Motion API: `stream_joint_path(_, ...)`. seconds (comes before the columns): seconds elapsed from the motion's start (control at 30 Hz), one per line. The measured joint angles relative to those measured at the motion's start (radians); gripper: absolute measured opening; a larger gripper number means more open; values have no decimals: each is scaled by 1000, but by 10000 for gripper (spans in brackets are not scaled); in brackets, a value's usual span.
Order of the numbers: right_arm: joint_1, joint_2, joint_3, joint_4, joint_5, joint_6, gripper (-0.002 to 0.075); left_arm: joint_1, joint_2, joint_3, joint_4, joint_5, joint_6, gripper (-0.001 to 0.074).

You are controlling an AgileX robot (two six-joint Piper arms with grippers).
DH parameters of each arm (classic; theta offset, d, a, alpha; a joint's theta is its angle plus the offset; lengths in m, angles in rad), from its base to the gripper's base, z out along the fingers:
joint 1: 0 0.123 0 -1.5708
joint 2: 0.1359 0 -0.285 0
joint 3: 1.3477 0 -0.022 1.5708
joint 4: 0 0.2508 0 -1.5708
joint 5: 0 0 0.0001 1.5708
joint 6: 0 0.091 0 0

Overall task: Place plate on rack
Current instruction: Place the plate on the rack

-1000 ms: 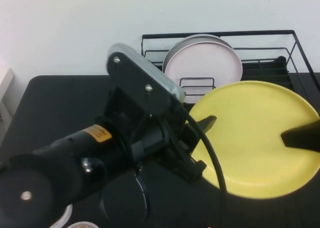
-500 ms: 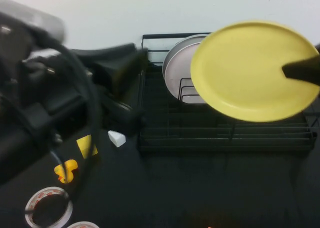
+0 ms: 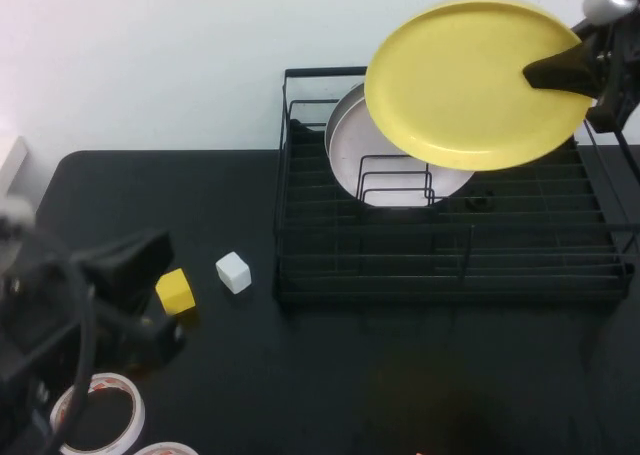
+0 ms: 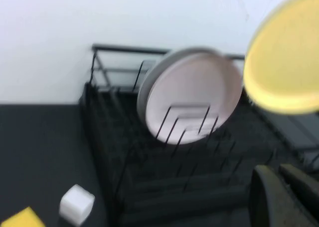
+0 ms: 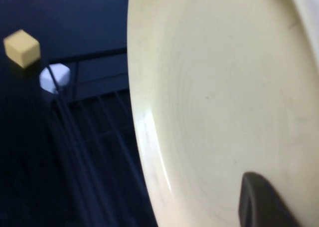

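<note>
One plate pinched by right gripper fingers above rack; tilt upright, lower probably before pink plate. Left gripper high over worktop, fingers pressed together.

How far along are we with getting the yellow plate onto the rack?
Done: the round pale-yellow plastic plate is lifted, pinched at its rim by the right gripper. In hand: it hangs tilted above the black wire dish rack, in front of the pale pink plate. Left: lowering it into a slot and releasing. The left gripper is shut, high at the table's left.
</note>
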Motion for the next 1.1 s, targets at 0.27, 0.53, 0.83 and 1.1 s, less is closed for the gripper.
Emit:
stream_joint_path(0.27, 0, 151, -112, 79, 2, -173, 127, 2, -99, 111, -15, 54, 6, -1)
stream_joint_path(0.53, 0, 282, -231, 99, 8, -189, 127, 2, -107, 120, -15, 165, 6, -1)
stream_joint_path(0.83, 0, 381, -278, 124, 37, -214, 127, 2, -107, 120, -13, 205, 6, -1)
stream_joint_path(1.1, 6, 416, -280, 216, 29, -329, 126, 2, -107, 120, -13, 208, 6, -1)
